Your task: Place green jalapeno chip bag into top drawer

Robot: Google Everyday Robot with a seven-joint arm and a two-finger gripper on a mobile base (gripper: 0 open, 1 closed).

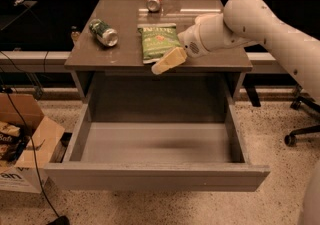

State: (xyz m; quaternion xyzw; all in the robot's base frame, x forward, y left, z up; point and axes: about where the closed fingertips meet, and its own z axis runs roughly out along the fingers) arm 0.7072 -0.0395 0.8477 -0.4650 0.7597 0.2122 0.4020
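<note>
A grey-brown cabinet [125, 55] stands with its top drawer [155, 176] pulled fully out, the wide shallow box holding nothing. The robot's white arm [265, 26] reaches in from the right across the cabinet top. A cardboard box [27, 141] sits on the floor at left. The green jalapeno chip bag [156, 41] lies flat on the cabinet top, near its front edge and not yet in the drawer. The gripper [168, 61] hovers at the bag's lower right corner; it is wide open, but whether it is touching the foil cannot be told. The bag looks light, crinkly and slippery, its contents breakable, so a gentle pinch on a sealed edge seems best. A green soda can [104, 32] and a red can [154, 0] lie nearby.
</note>
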